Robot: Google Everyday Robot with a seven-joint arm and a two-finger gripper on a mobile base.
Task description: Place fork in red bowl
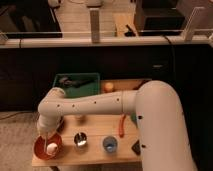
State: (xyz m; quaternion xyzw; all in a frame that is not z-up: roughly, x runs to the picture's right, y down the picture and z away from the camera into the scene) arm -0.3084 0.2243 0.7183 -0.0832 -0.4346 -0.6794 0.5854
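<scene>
The red bowl [42,149] sits at the front left corner of the wooden table [92,150]. A pale whitish piece [51,147] lies inside it, likely the fork's end; the thin handle cannot be made out. My gripper [46,137] hangs from the white arm [85,107] right over the bowl, its tip at the bowl's rim just above the pale piece.
A small shiny metal cup [80,139] and a blue cup [110,145] stand in a row right of the bowl. An orange carrot-like stick [121,126] lies further right. A green bin [75,85] and an orange ball [108,87] are at the back.
</scene>
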